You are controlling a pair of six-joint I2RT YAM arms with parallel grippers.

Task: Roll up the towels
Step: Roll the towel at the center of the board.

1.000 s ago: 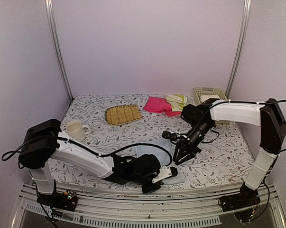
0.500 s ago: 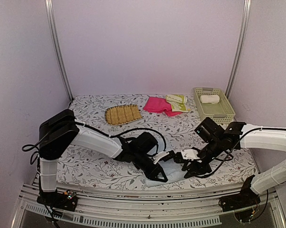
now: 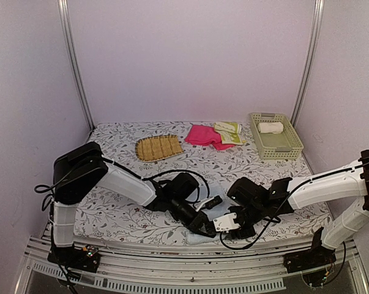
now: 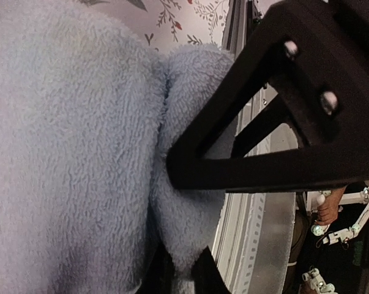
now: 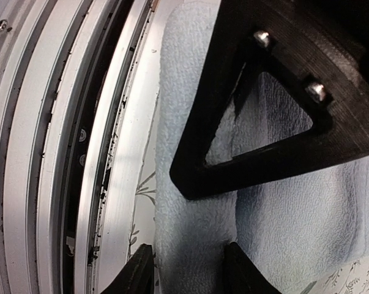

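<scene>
1. The blue towel [image 4: 68, 153] lies at the near edge of the table [image 3: 111, 211], about midway along it and between the two wrists. Its fluffy pile fills much of both wrist views. From above, most of it is hidden under the two grippers.
2. Its near edge is doubled up into a thick fold. The fold runs along the table's edge, just beside the metal rail [image 5: 49, 153].
3. The left gripper [image 4: 184, 220] is clenched on that fold. The cloth bulges out between its upper and lower fingers and is pinched near their tips.
4. The right gripper [image 5: 187, 223] sits over the same fold, and a ridge of towel runs between its fingers. I cannot tell whether it is squeezing the cloth or only set around it.
5. Both arms reach low and inward, so the grippers sit close together over the towel.
6. The pink towel [image 3: 202, 135] lies crumpled at the far side of the table, well apart from the blue one. The yellow-green towel [image 3: 228, 131] touches its right edge.
7. The white towel [image 3: 271, 128] lies as a small bundle inside the basket [image 3: 282, 154], which stands at the far right corner, just right of the yellow-green towel.
8. The mat [image 3: 158, 147] lies left of the pink towel, near it but not touching.
</scene>
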